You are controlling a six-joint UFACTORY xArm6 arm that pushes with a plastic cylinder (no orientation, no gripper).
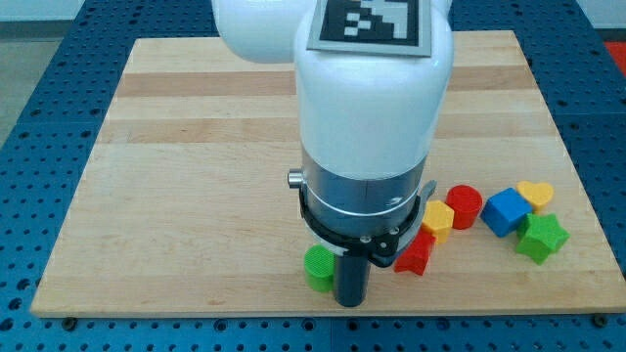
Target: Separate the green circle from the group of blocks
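The green circle [317,267] sits near the board's bottom edge, just left of my rod. My tip [349,301] is right next to the green circle, at its lower right, seemingly touching it. To the right lie a red block [418,254], partly hidden by the arm, a yellow block [438,220] and a red circle [466,205]. Further right are a blue block [506,211], a yellow heart [536,194] and a green star [541,238].
The wooden board [196,176] rests on a blue perforated table. The arm's white and grey body [367,127] hides the board's middle and whatever lies behind it. The board's bottom edge [196,311] is close below the green circle.
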